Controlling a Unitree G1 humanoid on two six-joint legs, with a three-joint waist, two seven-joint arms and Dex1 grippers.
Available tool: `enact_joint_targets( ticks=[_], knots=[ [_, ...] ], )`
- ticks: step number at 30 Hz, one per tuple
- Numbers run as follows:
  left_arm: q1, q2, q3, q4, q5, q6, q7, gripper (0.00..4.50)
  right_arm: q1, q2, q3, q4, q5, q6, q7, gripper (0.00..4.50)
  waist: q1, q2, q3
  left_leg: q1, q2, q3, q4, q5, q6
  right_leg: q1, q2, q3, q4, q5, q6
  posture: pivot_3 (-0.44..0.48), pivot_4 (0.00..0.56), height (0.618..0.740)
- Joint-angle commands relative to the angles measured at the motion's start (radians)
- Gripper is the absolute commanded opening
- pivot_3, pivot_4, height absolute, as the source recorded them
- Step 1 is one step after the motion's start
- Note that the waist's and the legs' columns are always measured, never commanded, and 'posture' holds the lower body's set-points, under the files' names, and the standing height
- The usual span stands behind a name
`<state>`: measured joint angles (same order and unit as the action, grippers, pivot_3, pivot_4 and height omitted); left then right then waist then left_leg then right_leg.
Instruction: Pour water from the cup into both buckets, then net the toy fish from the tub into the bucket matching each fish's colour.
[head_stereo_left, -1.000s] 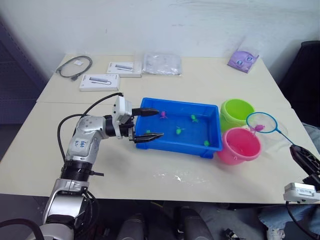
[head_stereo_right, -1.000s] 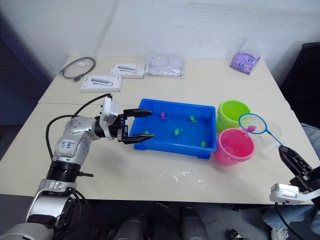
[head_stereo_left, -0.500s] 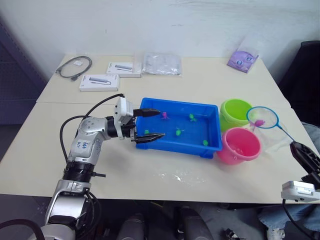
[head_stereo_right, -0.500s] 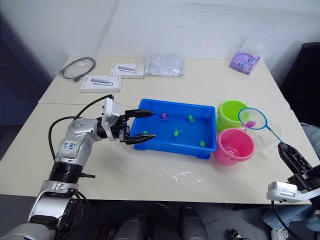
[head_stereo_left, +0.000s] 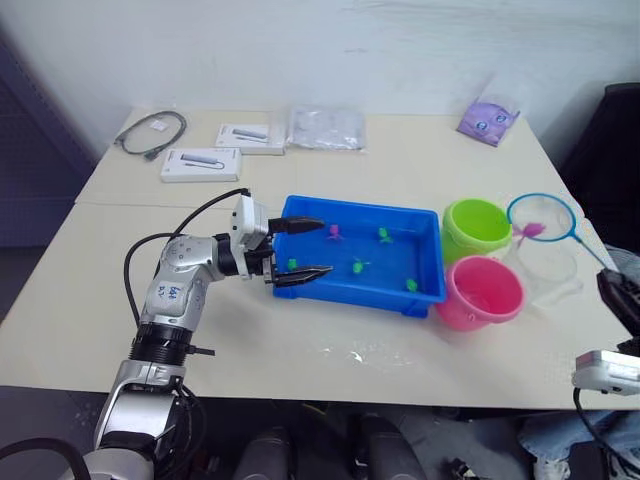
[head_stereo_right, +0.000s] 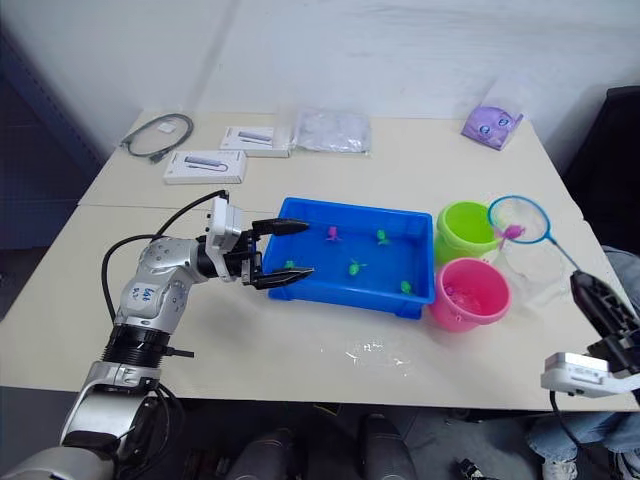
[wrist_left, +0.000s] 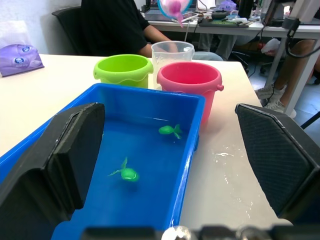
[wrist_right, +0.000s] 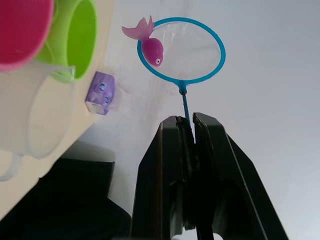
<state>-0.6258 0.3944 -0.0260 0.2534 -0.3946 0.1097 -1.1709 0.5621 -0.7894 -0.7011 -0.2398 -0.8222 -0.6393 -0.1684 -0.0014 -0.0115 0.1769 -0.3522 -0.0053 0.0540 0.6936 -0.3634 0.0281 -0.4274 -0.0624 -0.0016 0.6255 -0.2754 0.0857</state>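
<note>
Left of centre, the left gripper (head_stereo_left: 300, 248) spreads its jaws wide across the blue tub's (head_stereo_left: 425, 290) near-left corner. Far right, the right gripper (wrist_right: 188, 126) clenches the net (head_stereo_left: 543, 217), pink fish (wrist_right: 148, 44) aboard, lifted beside the green bucket (head_stereo_left: 476, 226), above the cup (head_stereo_left: 545, 272).

Head stereo pair: high, facing forward and down across the whole table (head_stereo_left: 330, 180); left wrist camera: low, close, looking along the tub (wrist_left: 150, 170) toward the buckets (wrist_left: 190, 80); right wrist camera: close, facing up the net (wrist_right: 181, 50); buckets common to all.
</note>
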Motion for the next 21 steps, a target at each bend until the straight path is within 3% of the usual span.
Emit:
enact_joint_targets(
  ticks=[1, 6, 21],
  knots=[
    [-0.018, -0.004, 0.005, -0.004, -0.003, -0.014, 0.003, 4.49, 0.028, 0.015, 0.098, 0.095, -0.062, -0.012, -0.029, 0.00, 0.000, 0.000, 0.000, 0.000, 0.000, 0.000, 0.000, 0.000, 0.000, 0.000, 0.000, 0.000, 0.000, 0.000, 0.000, 0.000, 0.150, 0.740],
    [-0.024, 0.006, 0.012, 0.004, 0.000, -0.019, 0.001, 4.49, 0.029, 0.032, 0.022, 0.027, -0.054, 0.015, -0.092, 0.00, -0.003, 0.002, -0.001, 0.000, 0.000, 0.002, 0.000, 0.000, 0.001, -0.001, -0.001, 0.001, 0.000, 0.000, 0.000, 0.000, 0.150, 0.740],
    [-0.020, 0.015, 0.012, -0.014, -0.003, -0.006, 0.005, 4.49, -0.012, 0.019, 0.118, 0.048, -0.118, 0.039, -0.134, 0.00, 0.000, 0.000, -0.001, 0.001, 0.000, 0.004, -0.001, 0.000, 0.000, -0.001, 0.000, 0.003, 0.001, 0.000, 0.000, 0.000, 0.150, 0.740]
  ],
)
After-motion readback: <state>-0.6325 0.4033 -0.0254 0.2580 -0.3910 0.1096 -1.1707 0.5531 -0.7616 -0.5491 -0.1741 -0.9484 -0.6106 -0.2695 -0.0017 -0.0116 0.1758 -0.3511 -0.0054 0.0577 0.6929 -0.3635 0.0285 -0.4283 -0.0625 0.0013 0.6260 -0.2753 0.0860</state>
